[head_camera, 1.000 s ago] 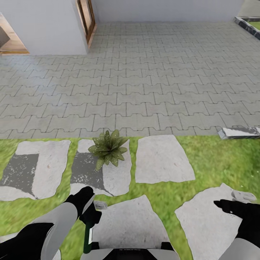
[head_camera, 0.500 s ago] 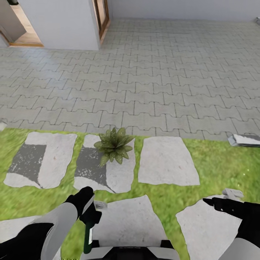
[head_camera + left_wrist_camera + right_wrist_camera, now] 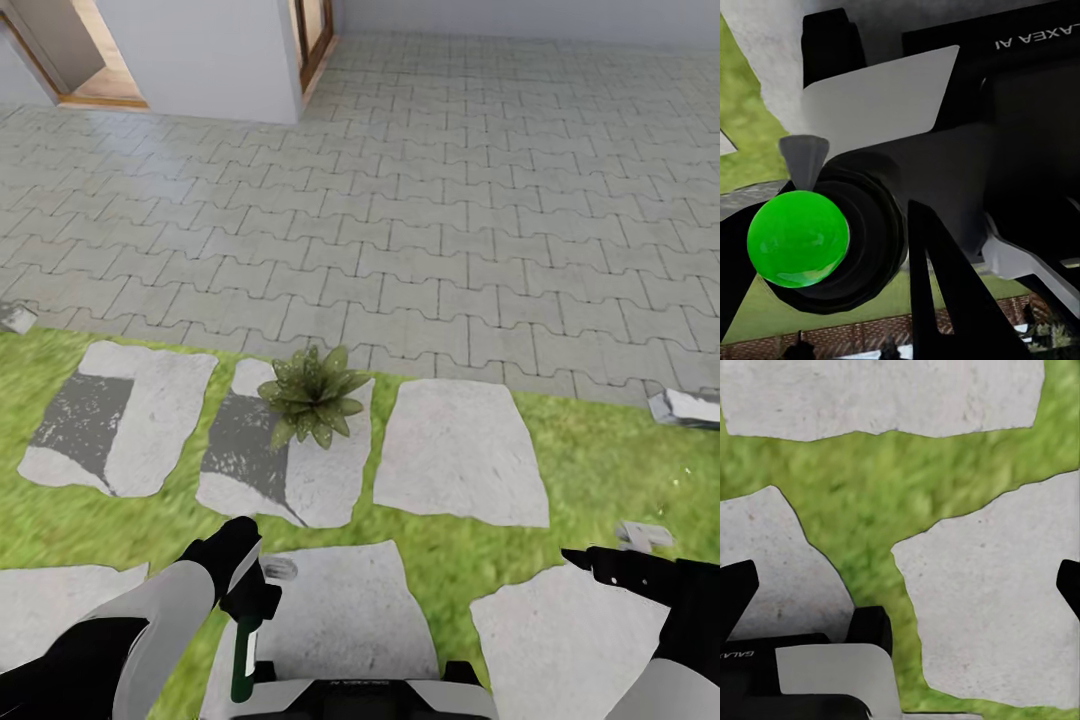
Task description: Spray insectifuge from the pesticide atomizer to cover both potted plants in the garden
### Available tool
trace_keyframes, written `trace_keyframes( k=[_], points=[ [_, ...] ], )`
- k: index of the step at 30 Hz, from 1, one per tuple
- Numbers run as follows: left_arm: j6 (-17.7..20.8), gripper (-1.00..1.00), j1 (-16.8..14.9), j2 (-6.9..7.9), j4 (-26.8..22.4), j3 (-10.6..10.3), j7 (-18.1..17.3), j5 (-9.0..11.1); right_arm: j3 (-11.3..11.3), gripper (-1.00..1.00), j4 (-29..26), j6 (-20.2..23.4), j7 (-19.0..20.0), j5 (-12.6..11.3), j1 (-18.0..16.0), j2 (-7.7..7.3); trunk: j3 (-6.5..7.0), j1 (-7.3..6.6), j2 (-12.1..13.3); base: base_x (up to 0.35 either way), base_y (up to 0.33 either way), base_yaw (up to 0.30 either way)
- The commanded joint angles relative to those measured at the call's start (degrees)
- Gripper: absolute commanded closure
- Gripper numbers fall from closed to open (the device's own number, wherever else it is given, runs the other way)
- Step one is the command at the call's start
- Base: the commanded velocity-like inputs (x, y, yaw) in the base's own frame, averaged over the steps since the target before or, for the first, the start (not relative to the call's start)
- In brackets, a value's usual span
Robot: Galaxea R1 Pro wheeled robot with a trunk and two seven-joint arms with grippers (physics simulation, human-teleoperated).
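On the lawn point(image 3: 590, 450), the pesticide atomizer point(image 3: 241, 655) was held clamped in the left gripper point(image 3: 243, 580), the empty right gripper point(image 3: 900, 592) spread wide, though spray risked falling short of the potted plant point(image 3: 313, 395) at a stepping stone's point(image 3: 290, 470) far edge.

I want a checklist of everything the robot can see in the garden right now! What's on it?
Surface: green lawn with grey stepping stones, grey paving beyond.
Job's things: pesticide atomizer hangs from the left gripper; one potted plant on a stepping stone.
Clutter: small pale bits at the lawn's edge.
Grippers: left shut on the atomizer; right gripper open, empty.
Cables: nothing seen.
Surroundings: white wall, wooden doorways.
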Motion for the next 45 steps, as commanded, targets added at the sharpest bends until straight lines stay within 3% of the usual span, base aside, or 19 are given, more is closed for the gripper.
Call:
trace_keyframes(
  k=[1, 15, 30, 45],
  points=[
    [0.2, 1.0, 0.0, -0.02, -0.1, 0.2, -0.4, -0.6, -0.1, -1.0, -0.1, 0.4, 0.4, 0.3, 0.0, 0.02, -0.08, 0.0, 0.0, 0.0, -0.004, 0.237],
    [0.2, 1.0, 0.0, -0.02, -0.1, 0.2, -0.4, -0.6, -0.1, -1.0, -0.1, 0.4, 0.4, 0.3, 0.0, 0.02, -0.68, 0.0, 0.0, 0.026, -0.041, 0.229],
    [0.2, 1.0, 0.0, -0.02, -0.1, 0.2, -0.4, -0.7, -0.1, -1.0, -0.1, 0.4, 0.4, 0.3, 0.0, 0.02, -0.99, 0.0, 0.0, 0.219, -0.258, 0.127],
    [0.2, 1.0, 0.0, -0.02, -0.1, 0.2, -0.4, -0.7, -0.1, -1.0, -0.1, 0.4, 0.4, 0.3, 0.0, 0.02, -1.5, 0.0, 0.0, 0.014, -0.309, 0.211]
  ],
)
